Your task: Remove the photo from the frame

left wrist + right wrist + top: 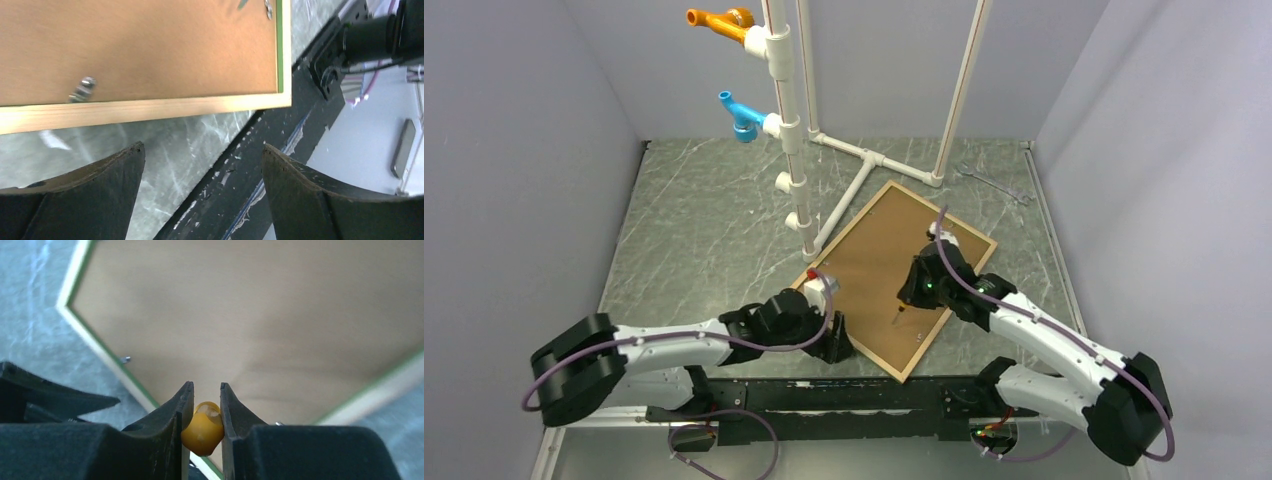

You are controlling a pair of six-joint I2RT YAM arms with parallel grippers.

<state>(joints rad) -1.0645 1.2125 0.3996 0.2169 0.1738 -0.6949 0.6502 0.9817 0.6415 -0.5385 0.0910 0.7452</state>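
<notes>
The frame [150,111] lies face down on the table [704,220] with its brown board [874,270] up, so the photo must be hidden under that board. The right claw [206,385] pinches a yellow tool [202,430] over the board, maybe to pry a clip [82,90]. The left claw [203,149] is spread wide and holds nothing, just beside the frame's near edge.

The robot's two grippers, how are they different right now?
The left gripper stands wide open and holds nothing; the right gripper is nearly closed, pinching a small yellow knob. The left gripper sits beside the frame, over the table; the right gripper is above the brown backing board. Both are black and close to the frame, which lies back side up.
</notes>
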